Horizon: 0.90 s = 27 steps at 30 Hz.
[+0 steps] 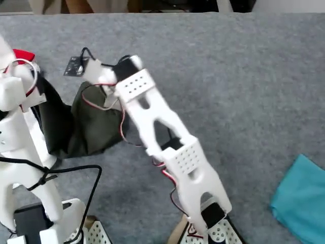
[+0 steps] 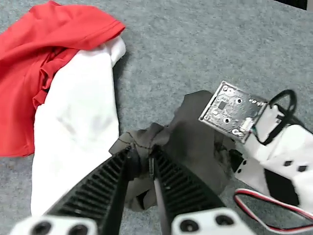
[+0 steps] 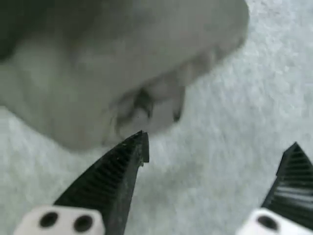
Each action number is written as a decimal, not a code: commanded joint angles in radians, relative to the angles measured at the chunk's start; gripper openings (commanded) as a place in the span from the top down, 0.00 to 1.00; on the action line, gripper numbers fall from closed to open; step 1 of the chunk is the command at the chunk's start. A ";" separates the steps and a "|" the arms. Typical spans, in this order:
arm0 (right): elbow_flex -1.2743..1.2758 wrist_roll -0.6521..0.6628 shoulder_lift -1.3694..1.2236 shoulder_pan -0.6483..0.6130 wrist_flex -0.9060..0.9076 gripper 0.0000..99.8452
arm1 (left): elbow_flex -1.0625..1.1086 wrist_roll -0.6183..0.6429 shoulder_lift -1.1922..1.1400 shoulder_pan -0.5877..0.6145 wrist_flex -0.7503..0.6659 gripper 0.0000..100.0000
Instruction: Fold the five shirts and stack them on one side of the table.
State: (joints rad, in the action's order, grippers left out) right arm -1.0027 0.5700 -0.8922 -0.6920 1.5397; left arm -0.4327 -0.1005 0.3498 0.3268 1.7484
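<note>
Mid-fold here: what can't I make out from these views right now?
Teal shirt: high view, cut off by the right edge.
Red shirt: high view, mostly behind the left arm.
Dark shirt: right wrist view, blurred, too close to read its folds.
White shirt: left wrist view, lower end behind the left gripper.

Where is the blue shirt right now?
In the high view, the blue shirt lies by itself at the right edge of the table, near the front. It is far from the dark shirt on the left.
</note>
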 commanded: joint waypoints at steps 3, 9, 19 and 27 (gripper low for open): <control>-0.008 -0.147 -0.085 -0.022 -0.121 0.80 | -0.006 -0.005 0.025 0.035 -0.006 0.98; -0.010 -0.166 -0.156 0.007 -0.115 0.98 | -0.011 -0.005 0.025 0.092 -0.006 0.98; -0.252 -0.178 -0.133 0.200 0.052 1.00 | -0.009 -0.021 0.021 0.242 -0.097 0.98; -0.473 -0.158 -0.128 0.367 0.250 1.00 | 0.006 -0.092 0.015 0.279 -0.103 0.98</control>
State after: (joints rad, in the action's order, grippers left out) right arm -1.3909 0.3936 -1.0518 -0.4097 1.7453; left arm -0.4312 -0.1757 0.3498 0.5953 1.6655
